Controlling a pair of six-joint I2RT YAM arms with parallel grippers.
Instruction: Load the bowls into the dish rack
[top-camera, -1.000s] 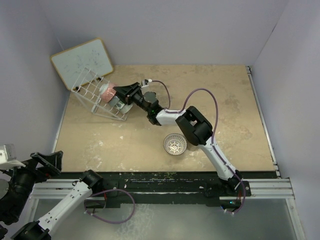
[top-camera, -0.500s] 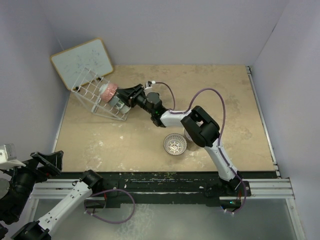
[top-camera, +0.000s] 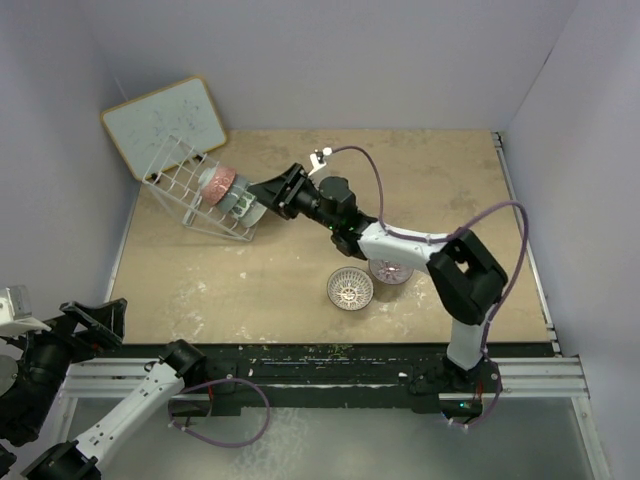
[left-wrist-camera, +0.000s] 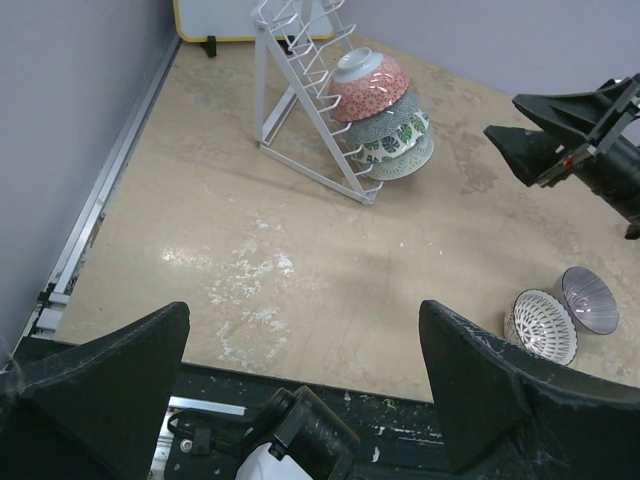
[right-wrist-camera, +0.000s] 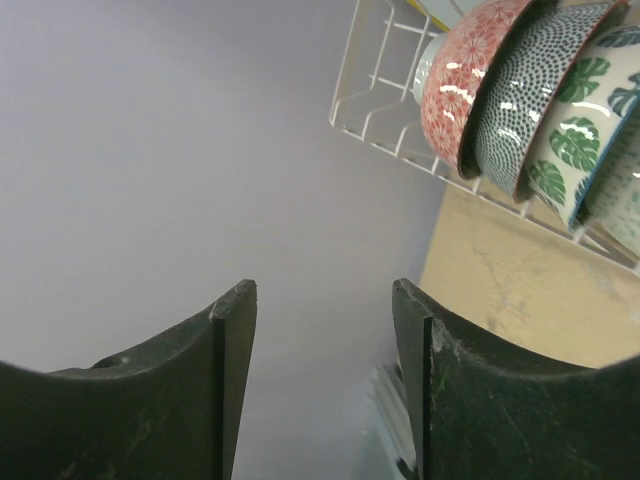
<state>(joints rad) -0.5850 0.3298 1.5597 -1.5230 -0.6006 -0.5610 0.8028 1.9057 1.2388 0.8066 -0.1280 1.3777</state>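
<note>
Right claw now farther back from rack, empty, jaws apart. Racked bowls stacked on edge. White bowl, purple bowl wait on desk, behind claw toward its base; right arm nearer. Left claw open, idle.

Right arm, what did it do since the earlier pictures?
The right gripper pulled back rightward from the dish rack, open and empty; its elbow swung right, uncovering a purple bowl on the table. The racked bowls, the white bowl and the left gripper stayed put.
</note>
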